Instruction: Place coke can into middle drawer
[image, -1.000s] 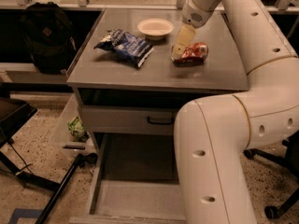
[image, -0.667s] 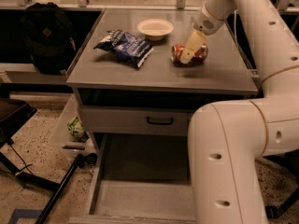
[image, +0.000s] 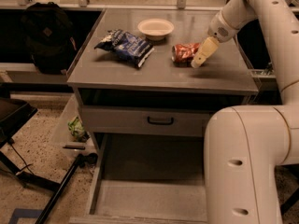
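The arm [image: 268, 13] enters from the top right corner and slopes down and to the left over the right part of the bench [image: 163, 76]; a rounded white joint sits above the bench's right edge, and from it a narrow cream piece tapers down and to the left into the pincer [image: 198, 61]; the tip of the pincer is a little above the bench top, tilted rather than upright; whether the pincer is apart, together or clamped on anything cannot be told from this view; a second, much thicker white link of the arm fills the lower right of the view, curving up from the bottom edge and bending back to the right

The coke can [image: 183, 52] lies on its side on the bench, right of the middle, red with white lettering and a crumpled look; its right end is just beside the pincer, and contact between the two cannot be made out; a pale bowl [image: 155, 28] stands behind and to the left of the can, apart from it; a blue chip bag [image: 126, 45] lies further left

Under the bench top a shut drawer front [image: 121, 120] carries a small black handle [image: 160, 121]; below that the middle drawer [image: 149, 199] is pulled out towards the viewer, its flat grey floor showing, its right part hidden by the thick arm link; a black backpack [image: 46, 36] sits off to the left of the bench
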Robot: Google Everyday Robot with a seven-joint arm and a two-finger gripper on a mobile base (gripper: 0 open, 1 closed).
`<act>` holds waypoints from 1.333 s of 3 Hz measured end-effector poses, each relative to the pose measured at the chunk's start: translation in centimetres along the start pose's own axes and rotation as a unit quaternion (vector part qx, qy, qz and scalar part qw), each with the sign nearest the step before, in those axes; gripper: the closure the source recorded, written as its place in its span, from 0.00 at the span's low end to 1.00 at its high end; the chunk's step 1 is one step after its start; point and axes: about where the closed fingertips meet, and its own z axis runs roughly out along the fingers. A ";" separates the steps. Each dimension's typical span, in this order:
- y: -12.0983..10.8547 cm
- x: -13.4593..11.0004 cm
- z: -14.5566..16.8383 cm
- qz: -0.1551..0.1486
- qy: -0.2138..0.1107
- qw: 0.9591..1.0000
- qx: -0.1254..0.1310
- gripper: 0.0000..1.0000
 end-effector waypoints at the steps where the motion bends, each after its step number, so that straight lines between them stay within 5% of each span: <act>1: 0.0 -0.8 0.7 -0.011 0.000 1.000 -0.002 0.00; 3: 1.0 -2.0 2.7 -0.026 -0.005 0.999 -0.026 0.00; 4: 1.0 -2.0 2.7 -0.026 -0.005 0.999 -0.026 0.19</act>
